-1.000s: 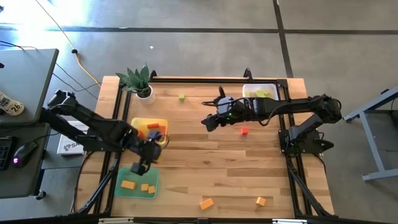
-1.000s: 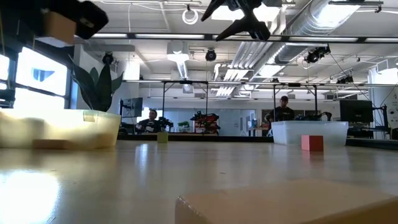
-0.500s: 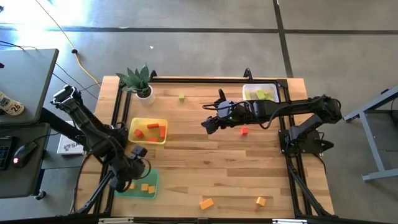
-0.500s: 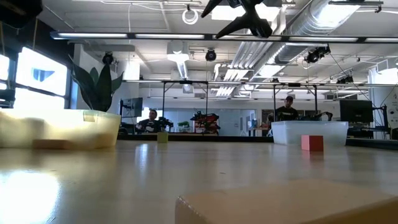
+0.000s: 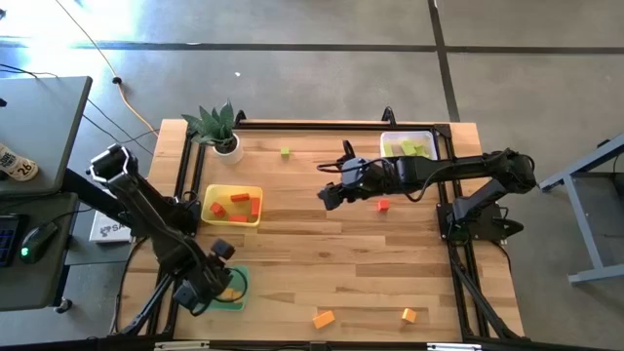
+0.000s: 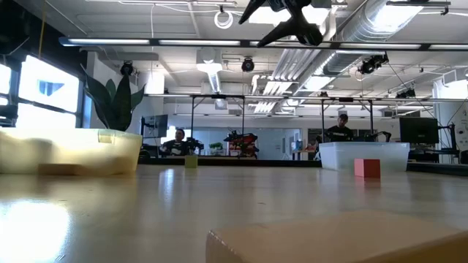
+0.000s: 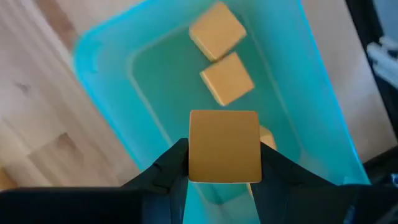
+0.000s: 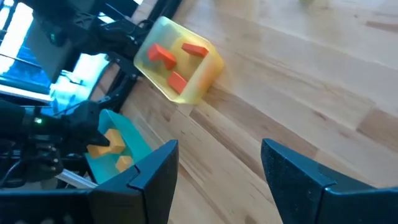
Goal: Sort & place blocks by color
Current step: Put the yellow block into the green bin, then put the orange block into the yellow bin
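Orange block (image 7: 224,147), square-faced, pinched in my left tool (image 7: 217,163) above the green tray (image 7: 323,99) at the tabletop's front-left corner; three more orange blocks (image 7: 217,30) lie inside. Looks rigid, light, smooth-sided: flat opposite faces are the place to hold, as now. Face squared to my fingers (image 7: 171,168); long axis can't be told. Right tool (image 5: 329,193) half open, empty, hanging mid-tabletop near the red block (image 5: 382,205).

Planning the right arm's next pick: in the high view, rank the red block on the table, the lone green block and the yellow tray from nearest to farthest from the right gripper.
From the right gripper:
1. Red block, just beside it, toward the right arm's base.
2. Green block, toward the plant edge.
3. Yellow tray, on the table's left side.
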Controlling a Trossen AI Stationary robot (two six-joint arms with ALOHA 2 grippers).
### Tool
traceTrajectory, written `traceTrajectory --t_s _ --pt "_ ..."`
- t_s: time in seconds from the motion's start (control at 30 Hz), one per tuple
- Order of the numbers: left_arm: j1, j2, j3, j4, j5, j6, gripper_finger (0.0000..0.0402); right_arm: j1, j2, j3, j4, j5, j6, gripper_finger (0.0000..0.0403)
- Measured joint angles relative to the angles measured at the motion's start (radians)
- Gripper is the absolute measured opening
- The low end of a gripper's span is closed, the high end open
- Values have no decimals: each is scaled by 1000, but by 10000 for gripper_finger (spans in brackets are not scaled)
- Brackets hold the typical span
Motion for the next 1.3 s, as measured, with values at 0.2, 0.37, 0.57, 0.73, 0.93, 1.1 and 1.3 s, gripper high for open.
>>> traceTrajectory --t_s 0.2,0.37,0.57,0.73,0.93,1.1,1.3 --pt "10 72 0 -1 54 5 130 0 0 0 -140 0 33 215" --pt "21 93 0 -1 90 5 160 -3 0 0 -292 16 53 215" --pt "60 93 0 -2 87 5 189 -7 0 0 -471 64 65 215" --pt "100 74 0 -5 124 25 194 -34 0 0 -593 64 85 215" --pt "152 19 0 -31 115 49 195 -96 0 -1 -661 55 83 215" --pt "212 -50 0 -69 81 50 195 -155 0 -1 -708 36 51 215" --pt "313 -147 0 -84 -50 110 195 -222 1 -1 -722 44 -60 215"
